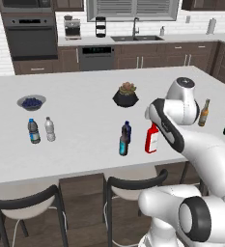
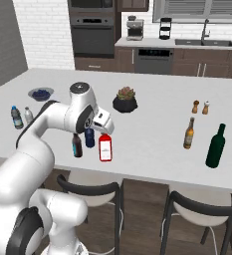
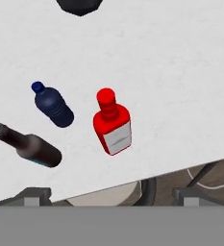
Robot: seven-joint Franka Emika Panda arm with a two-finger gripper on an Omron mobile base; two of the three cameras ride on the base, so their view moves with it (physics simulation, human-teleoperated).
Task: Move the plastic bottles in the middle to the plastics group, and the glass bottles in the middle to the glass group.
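Note:
My gripper hangs open over the middle of the counter, just above the red squarish glass bottle. In the hand view its fingertips stand wide apart with nothing between them, and the red bottle lies ahead of them. The navy plastic bottle stands left of the red one. The slim dark bottle stands nearest the counter's front edge. Two clear water bottles stand far left. An amber bottle and a green bottle stand at the right.
A potted succulent sits behind the middle bottles. A bowl of blueberries lies beyond the water bottles. Two small shakers stand behind the amber bottle. Stools are tucked under the counter's front edge.

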